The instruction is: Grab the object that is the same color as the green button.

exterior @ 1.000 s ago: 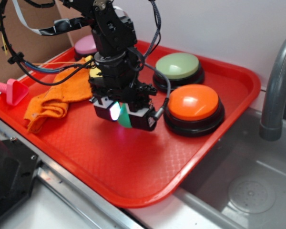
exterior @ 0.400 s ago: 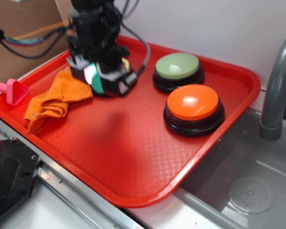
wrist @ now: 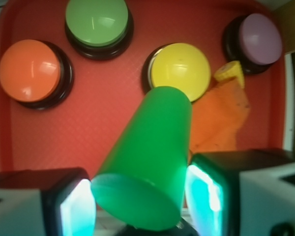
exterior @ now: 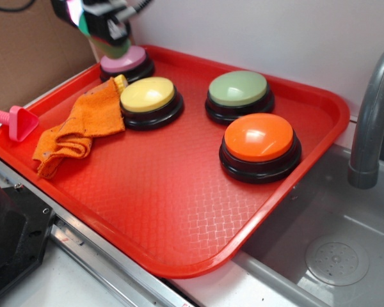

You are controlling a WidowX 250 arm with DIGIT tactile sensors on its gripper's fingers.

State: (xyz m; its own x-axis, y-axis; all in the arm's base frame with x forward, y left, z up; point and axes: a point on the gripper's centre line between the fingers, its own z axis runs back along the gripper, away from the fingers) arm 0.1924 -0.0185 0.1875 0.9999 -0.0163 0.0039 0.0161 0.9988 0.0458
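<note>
In the wrist view a solid green cylinder (wrist: 150,157) sits tilted between my two lit pads, and my gripper (wrist: 137,204) is shut on it. The exterior view shows my gripper (exterior: 89,16) high at the top left, above the pink button, with a bit of the green cylinder (exterior: 83,25) showing. The green button (exterior: 238,88) with its pale dome stands at the back of the red tray (exterior: 179,211); it is also at the top of the wrist view as the green button (wrist: 97,20).
On the tray stand a yellow button (exterior: 147,94), an orange button (exterior: 259,137) and a pink button (exterior: 124,59). An orange cloth (exterior: 77,128) lies at the left. A pink plastic piece (exterior: 13,120) sits on the tray's left edge. A sink (exterior: 333,256) and faucet (exterior: 371,115) are at right.
My gripper has risen from the tray's middle and travelled up and to the back left, carrying the green cylinder. The yellow button it covered now shows.
</note>
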